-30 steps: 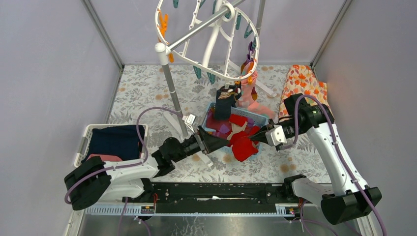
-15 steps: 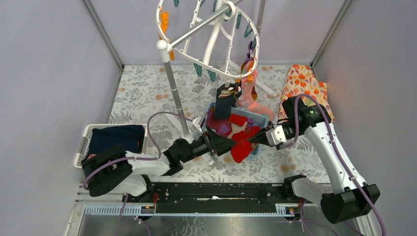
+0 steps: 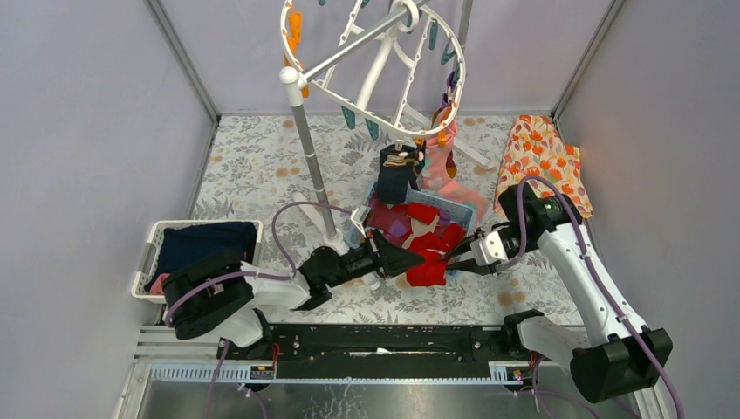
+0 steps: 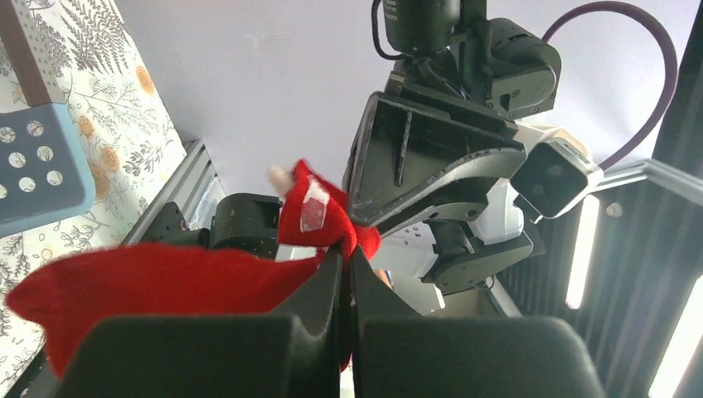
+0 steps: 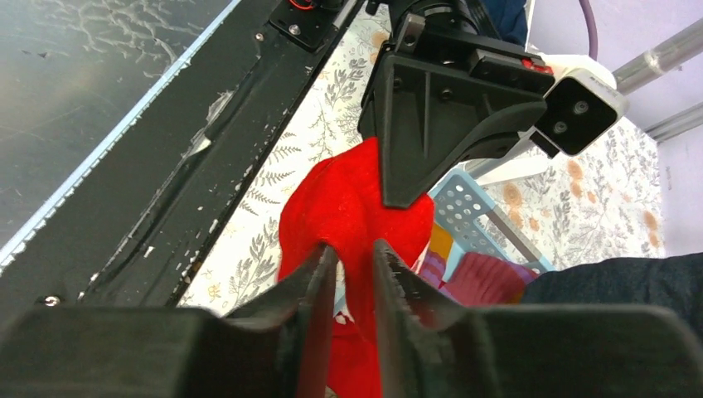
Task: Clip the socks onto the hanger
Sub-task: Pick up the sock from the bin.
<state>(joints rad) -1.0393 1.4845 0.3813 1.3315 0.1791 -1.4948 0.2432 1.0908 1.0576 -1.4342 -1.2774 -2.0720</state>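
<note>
Left gripper (image 4: 346, 251) is clamping shut on a fold of the red sock (image 4: 157, 286). Right gripper (image 5: 350, 249) is straddling the same sock, jaws narrowly apart; whether it is gripping, cannot tell. The sock is hanging between them at the blue basket's (image 3: 469, 212) near rim, well below the hanger (image 3: 377, 74). Judging it light, limp and grippy, so it is best pinched at the cuff edge.

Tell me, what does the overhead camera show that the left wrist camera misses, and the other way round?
Only the overhead view shows the hanger with hanging socks clipped to it, the socks in the blue basket below, and the white basket at the left. Only the left wrist view shows the close-up: the left gripper pinched shut on an edge of the red sock, with a pale patch near the grip. Both show that sock, and the right gripper meeting the left one at it.
</note>
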